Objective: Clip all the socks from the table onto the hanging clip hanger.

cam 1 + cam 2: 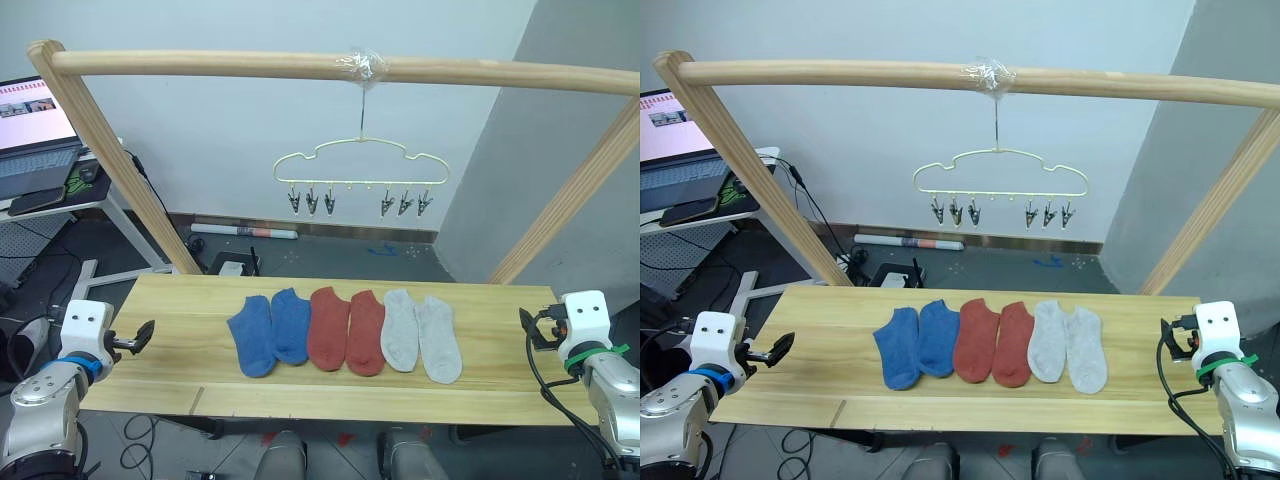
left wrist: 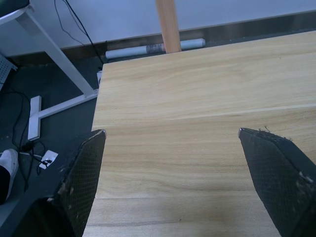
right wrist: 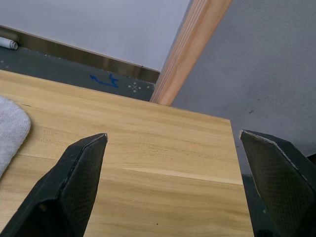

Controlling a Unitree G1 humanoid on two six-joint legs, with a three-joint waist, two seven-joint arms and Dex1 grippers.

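Head cam, L eye: light plank surface runs wide across the frame. Six socks lie flat in a row at its middle, toes toward the robot: blue pair on the left, rust-red pair in the center, grey pair on the right; neighbours touch or nearly touch. Pale yellow clip hanger hangs by its hook from the wooden frame pole above and behind the surface, hook wrapped w/ clear tape; its six metal clips sit in 2 groups of three, all bare. Slanted poles hold the frame at both ends. Room: white wall, grey wall panel at right, dark floor w/ cables, a rolled tube along the baseboard, white side desk at left w/ a laptop.

Head cam, R eye: same layout. Left tool over the surface's left end, right tool at its right end, both well apart from the socks.

L wrist: left tool fingers spread wide over bare planks near the surface's edge; nothing between them. Pole foot, tube and white desk leg beyond.

R wrist: right tool fingers spread wide over bare planks, nothing held; a grey sock's edge at the side, pole and grey wall beyond.
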